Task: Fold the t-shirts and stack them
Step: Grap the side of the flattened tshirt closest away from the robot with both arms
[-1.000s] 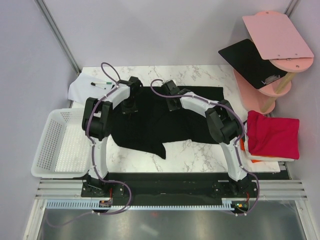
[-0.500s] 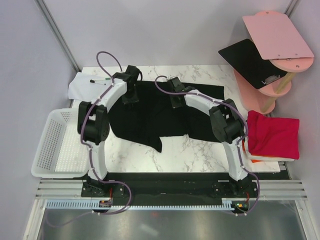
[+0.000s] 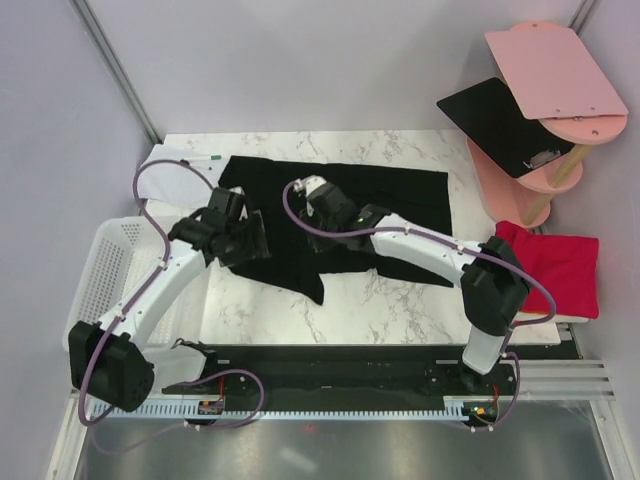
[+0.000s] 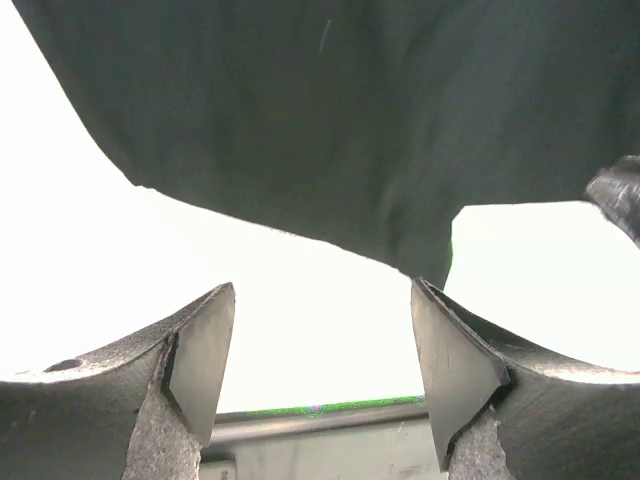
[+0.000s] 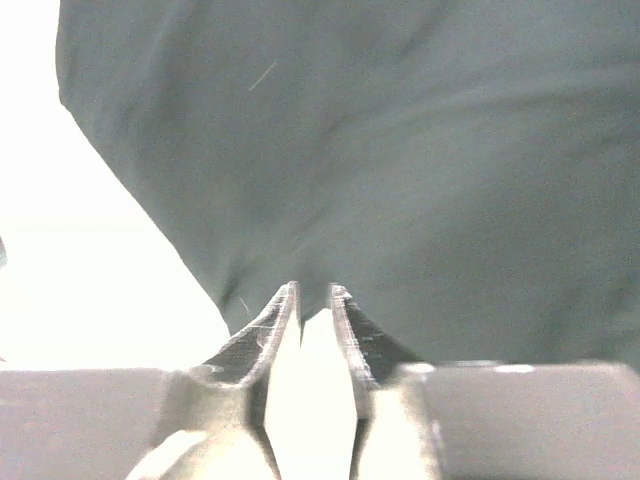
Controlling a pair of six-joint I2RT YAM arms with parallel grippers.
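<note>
Okay, the black shirt (image 3: 400, 195) lies spread over the table's (image 3: 400, 300) far half. Left tool (image 4: 322, 330), left of table centre, is wide and empty. Right tool (image 5: 314, 300), at table centre, is a narrow empty slit with its tips well above the cloth. Risk: it snags a wrinkle and drags the shirt crooked. A second ago both tools sat clamped nearer the table's far edge; now they're released and pulled back.

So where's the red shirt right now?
Top view: the red shirt lies at the right edge of the table, just nearer than the pink stand.
</note>
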